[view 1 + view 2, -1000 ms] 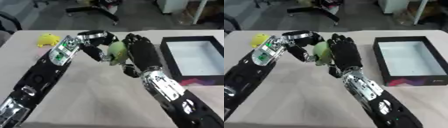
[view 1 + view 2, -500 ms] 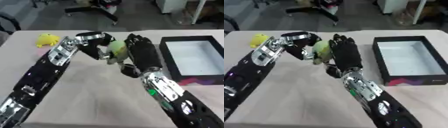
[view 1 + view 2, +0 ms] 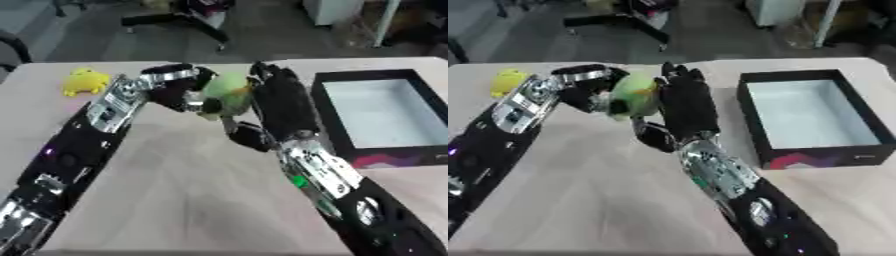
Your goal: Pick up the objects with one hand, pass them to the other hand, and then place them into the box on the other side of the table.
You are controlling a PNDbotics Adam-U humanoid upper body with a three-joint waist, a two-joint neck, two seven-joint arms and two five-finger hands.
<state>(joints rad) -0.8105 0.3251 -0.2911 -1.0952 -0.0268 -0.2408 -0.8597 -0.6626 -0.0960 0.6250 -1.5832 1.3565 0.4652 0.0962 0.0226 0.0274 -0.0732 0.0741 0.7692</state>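
Left eye view: beige table [image 3: 175,200]; dark floor beyond; office chair base [image 3: 188,17].

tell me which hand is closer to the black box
Right. The right hand stands upright just left of the black box, its fingers straight against the green object. The left hand, curled on that object, lies farther left.

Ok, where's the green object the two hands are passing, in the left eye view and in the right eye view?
Left eye view: the green object sits upper centre, between the left hand and right hand.
Right eye view: the same object, left of centre, upper part.
Shared landmark: the black box at right.
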